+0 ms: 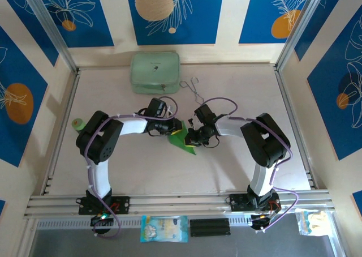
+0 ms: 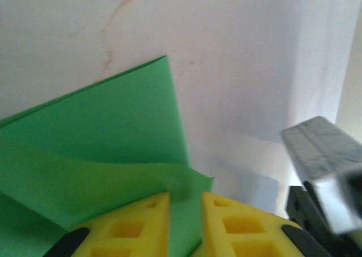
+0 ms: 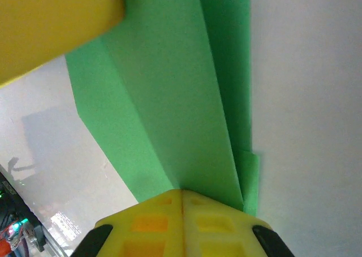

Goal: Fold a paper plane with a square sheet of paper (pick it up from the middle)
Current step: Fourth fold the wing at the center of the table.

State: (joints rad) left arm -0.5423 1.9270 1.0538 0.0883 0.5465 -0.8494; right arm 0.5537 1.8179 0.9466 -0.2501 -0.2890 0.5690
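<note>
The left tool [image 2: 185, 203] holds its two yellow fingers parted over the folded green paper [image 2: 113, 115]. The paper spreads up and left over the pale worktop [image 2: 254, 53], one corner pointing upward. A blurred grey block [image 2: 322, 149] juts in at right.

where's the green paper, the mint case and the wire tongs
green paper [image 1: 184, 142], top view, middle of the folded sheet
mint case [image 1: 155, 72], top view, middle of its lid
wire tongs [image 1: 191, 89], top view, on the thin legs
</note>
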